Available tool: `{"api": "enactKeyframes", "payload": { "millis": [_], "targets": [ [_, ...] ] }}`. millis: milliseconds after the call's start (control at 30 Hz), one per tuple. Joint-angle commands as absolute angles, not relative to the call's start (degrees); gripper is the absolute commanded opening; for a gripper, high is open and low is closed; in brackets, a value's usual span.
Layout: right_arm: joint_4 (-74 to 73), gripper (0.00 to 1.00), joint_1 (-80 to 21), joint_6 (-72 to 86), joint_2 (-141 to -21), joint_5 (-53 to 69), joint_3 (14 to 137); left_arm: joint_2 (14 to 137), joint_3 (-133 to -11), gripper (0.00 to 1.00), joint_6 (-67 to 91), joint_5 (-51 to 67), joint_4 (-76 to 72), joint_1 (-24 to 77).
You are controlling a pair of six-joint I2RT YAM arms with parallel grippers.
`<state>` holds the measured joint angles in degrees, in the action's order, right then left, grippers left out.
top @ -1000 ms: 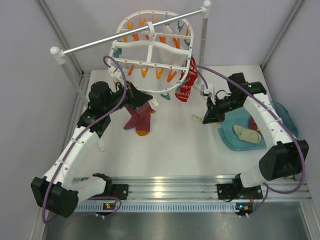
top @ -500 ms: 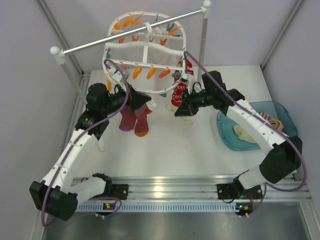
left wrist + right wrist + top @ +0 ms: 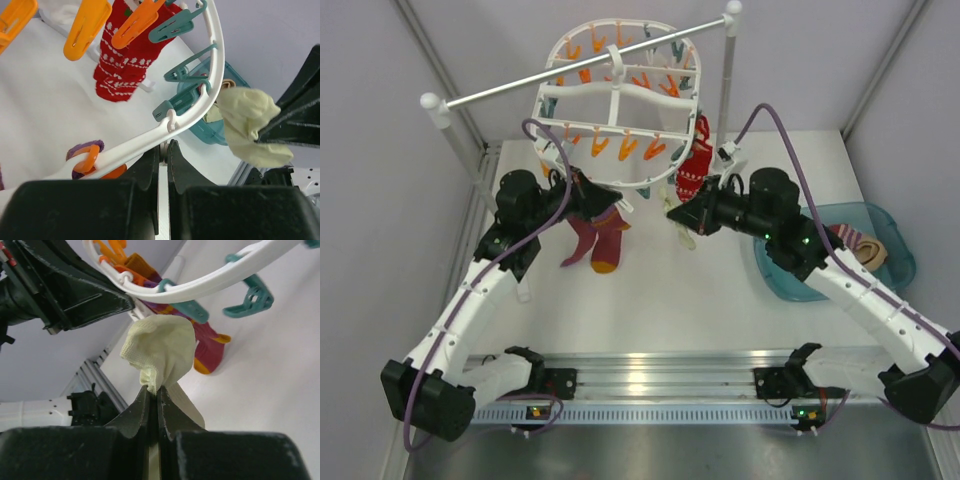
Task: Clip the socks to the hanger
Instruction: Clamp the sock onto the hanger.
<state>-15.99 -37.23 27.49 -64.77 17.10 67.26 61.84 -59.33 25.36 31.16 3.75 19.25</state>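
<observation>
The white oval hanger (image 3: 620,92) hangs from the rail with orange and teal clips under it. My left gripper (image 3: 612,200) is shut on the hanger's near rim (image 3: 150,141). My right gripper (image 3: 672,215) is shut on a bunched cream sock (image 3: 160,352), which hangs just below the rim and beside a teal clip (image 3: 186,310). In the left wrist view the same sock (image 3: 247,125) sits right of the rim. A second sock (image 3: 860,250) with a striped part lies in the teal tray (image 3: 898,272).
Maroon socks with orange ends (image 3: 595,240) hang clipped by the left gripper. A red patterned sock (image 3: 695,170) hangs at the hanger's right side. The metal rail (image 3: 580,70) on white posts crosses above. Enclosure walls stand on both sides.
My right arm has swung left from the tray to the hanger's near rim, carrying the cream sock. The hanger swayed left and back. The left gripper kept its hold.
</observation>
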Motion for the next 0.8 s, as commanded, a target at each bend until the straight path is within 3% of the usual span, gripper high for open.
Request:
{"api": "enactKeyframes", "payload": {
  "millis": [0, 400, 767],
  "targets": [
    [-11.3, 0.00, -42.5, 40.0, -64.9, 10.9, 66.3, 61.0, -58.2, 0.00, 30.0, 31.1, 1.7, 20.0],
    [-15.6, 0.00, -48.9, 56.9, -68.5, -2.0, 64.3, 59.7, -57.4, 0.00, 34.8, 28.0, 1.0, 20.2],
    [-8.7, 0.00, -50.1, 62.0, -74.2, -3.9, 67.1, 60.1, -56.7, 0.00, 37.1, 28.9, -1.3, 21.6]
  ]
}}
